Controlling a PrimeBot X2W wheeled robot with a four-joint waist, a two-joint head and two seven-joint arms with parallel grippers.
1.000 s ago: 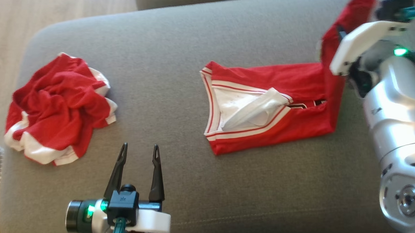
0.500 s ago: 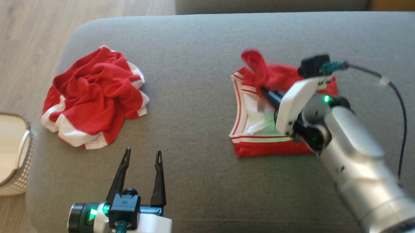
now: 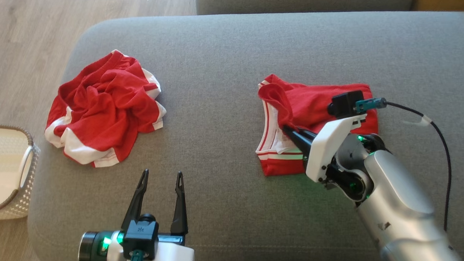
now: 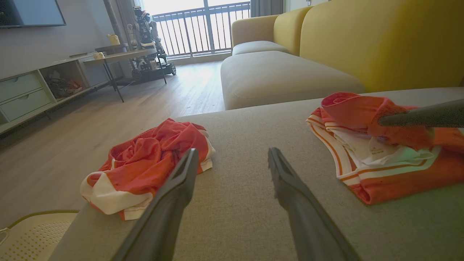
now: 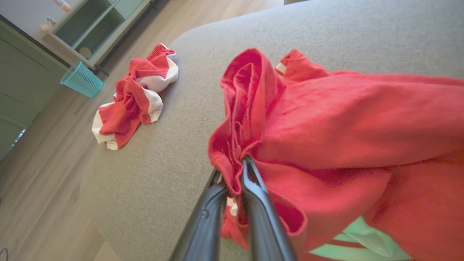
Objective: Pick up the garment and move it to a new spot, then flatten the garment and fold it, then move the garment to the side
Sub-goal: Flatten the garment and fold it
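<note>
Red garment, head view: the folded garment (image 3: 316,104) lies on the grey cushion (image 3: 214,61), right of the middle. White striped trim shows at its left edge, and a red flap lies over the top toward that edge.
Right arm, head view: the silver forearm (image 3: 396,202) rises from the lower right corner, slanting up and left. The wrist is white, and a dark cable (image 3: 445,146) loops off behind it.
Right gripper, head view: the right gripper (image 3: 286,129) points up and left over the garment, its fingers pressed together with the red flap pinched at their tips.
Left arm, head view: the left gripper (image 3: 161,174) sits low at the bottom edge, fingers pointing up the picture. They are spread with bare cushion between them, well apart from both cloths.
Other cloth, head view: a crumpled red-and-white cloth (image 3: 104,108) lies at the cushion's left end, near a white basket (image 3: 10,192) at the picture's left edge. A wooden floor (image 3: 20,37) shows beyond.
Left wrist view: the two fingers stand apart and grip nothing. The crumpled cloth lies ahead to the left and the garment ahead to the right, one dark finger of the other arm lying across its raised red fold. A yellow sofa (image 4: 362,36) stands behind.
Right wrist view: the fingers meet on a bunched edge of red fabric, which rises in a ridge above the tips and spreads away to the right. Pale lining shows beneath at the lower right. The crumpled cloth lies far off at upper left, with a teal bin (image 5: 81,79) beyond it.
</note>
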